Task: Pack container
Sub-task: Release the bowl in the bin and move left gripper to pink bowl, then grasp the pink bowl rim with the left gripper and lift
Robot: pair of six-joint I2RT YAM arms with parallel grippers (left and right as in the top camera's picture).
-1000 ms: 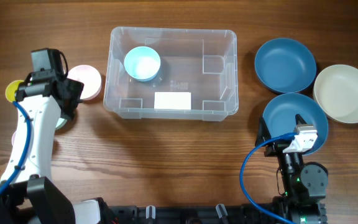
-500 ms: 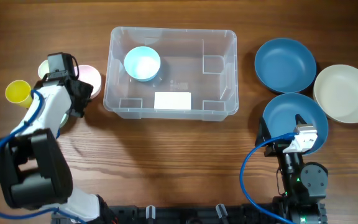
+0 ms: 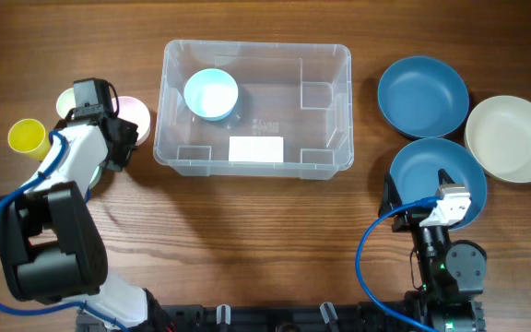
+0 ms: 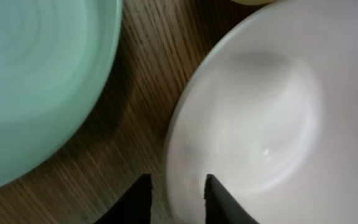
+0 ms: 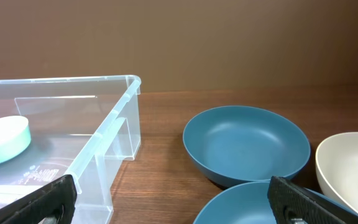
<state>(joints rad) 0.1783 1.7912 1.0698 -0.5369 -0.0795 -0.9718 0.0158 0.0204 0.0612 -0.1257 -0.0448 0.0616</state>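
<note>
The clear plastic container stands at the table's middle with a small light blue bowl in its back left corner; both also show in the right wrist view, the container and the bowl. My left gripper is just left of the container, at a pale pink bowl. In the left wrist view its fingers straddle that bowl's rim, closed narrowly on it. My right gripper is wide open and empty over a blue bowl.
A mint green plate lies beside the pink bowl. A yellow cup and a pale yellow bowl stand at the far left. A second blue bowl and a cream bowl are at the right.
My left arm swung forward and right, bringing its gripper onto the pink bowl's rim; in the last half second it barely moved. The right arm has not moved.
</note>
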